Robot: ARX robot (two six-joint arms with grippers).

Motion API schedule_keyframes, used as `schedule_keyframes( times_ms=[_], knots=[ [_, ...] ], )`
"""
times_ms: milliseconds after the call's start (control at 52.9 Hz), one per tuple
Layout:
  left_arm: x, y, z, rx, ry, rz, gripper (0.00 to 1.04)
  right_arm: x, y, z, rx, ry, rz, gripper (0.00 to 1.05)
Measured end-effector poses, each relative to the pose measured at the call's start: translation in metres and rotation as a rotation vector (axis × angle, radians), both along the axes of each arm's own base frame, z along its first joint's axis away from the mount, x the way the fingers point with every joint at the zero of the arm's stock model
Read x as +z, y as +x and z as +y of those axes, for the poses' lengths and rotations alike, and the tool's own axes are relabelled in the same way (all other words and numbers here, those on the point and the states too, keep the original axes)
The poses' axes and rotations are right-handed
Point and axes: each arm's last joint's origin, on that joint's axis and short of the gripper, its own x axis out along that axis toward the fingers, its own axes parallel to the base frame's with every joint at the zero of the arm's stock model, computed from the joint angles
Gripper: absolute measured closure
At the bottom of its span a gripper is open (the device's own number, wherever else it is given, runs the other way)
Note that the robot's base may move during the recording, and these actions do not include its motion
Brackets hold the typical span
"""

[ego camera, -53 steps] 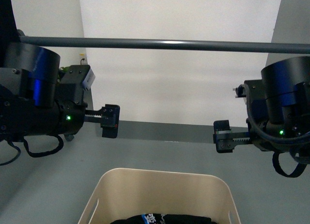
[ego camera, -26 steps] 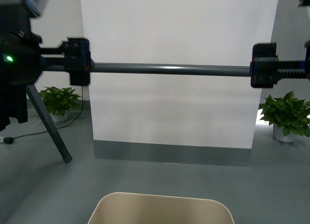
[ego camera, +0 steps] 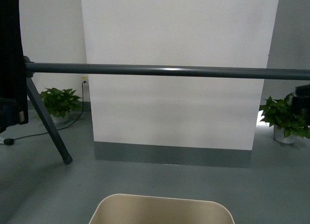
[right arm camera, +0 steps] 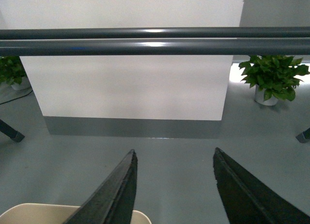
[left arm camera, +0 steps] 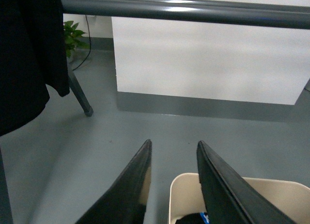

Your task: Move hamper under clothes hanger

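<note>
Since the clothes hanger (ego camera: 164, 71) spans the whole front view, start there: long dark grey round bar, one angled leg (ego camera: 48, 124) visible at the left foot on the grey floor (ego camera: 160, 178). A dark garment (ego camera: 10, 54) hangs off the bar's left end. White panel (ego camera: 179, 88) behind it, a potted plant (ego camera: 59, 102) each side.

The hamper (ego camera: 162, 209) sits low and centred in the front view, only its far rim showing, on the robot's side of the bar. Judging from that, it's near the rack but not yet clearly under it.

Handling, as a guess: beige moulded plastic, stiff walls, light, smooth, so it should slide on this floor rather than need lifting. Could skid or yaw if pushed off-centre. Best hold is probably the rim or near wall, both arms symmetric. No handles visible here.

Contents: left wrist view shows something dark with a bit of blue print (left arm camera: 196, 218) inside the hamper, likely fabric. Can't tell how full it is.

Left gripper (left arm camera: 172, 185): jaws moderately parted, holding nothing, above the hamper's corner.
Right gripper (right arm camera: 172, 195): jaws wider apart, empty, above the floor just beyond the rim.
</note>
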Motion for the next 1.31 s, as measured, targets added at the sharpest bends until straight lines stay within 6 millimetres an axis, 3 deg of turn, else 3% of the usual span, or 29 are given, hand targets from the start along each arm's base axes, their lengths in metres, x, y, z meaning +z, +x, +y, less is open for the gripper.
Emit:
schedule_keyframes(
  times_ms=[132, 265, 454, 681, 1135, 1306],
  knots=[
    [-0.01, -0.025, 0.006, -0.005, -0.002, -0.014, 1.02, -0.015, -0.029, -0.011, 0.0, 0.0, 0.0, 0.81],
    [-0.022, -0.046, 0.011, 0.003, -0.003, -0.003, 1.01, -0.028, -0.052, -0.018, 0.002, -0.004, 0.01, 1.04],
    [-0.03, -0.067, 0.023, 0.004, -0.005, -0.013, 1.01, -0.039, -0.076, -0.024, -0.002, -0.004, 0.005, 1.03],
    [-0.038, -0.084, 0.023, 0.002, -0.005, -0.01, 1.01, -0.047, -0.095, -0.035, -0.003, -0.003, 0.007, 1.03],
    [-0.054, -0.113, 0.023, 0.001, -0.005, -0.011, 1.01, -0.062, -0.13, -0.036, -0.002, -0.003, -0.01, 1.03],
    [-0.05, -0.122, 0.023, 0.002, -0.005, -0.028, 1.01, -0.067, -0.139, -0.036, -0.002, -0.003, 0.005, 1.03]
  ],
)
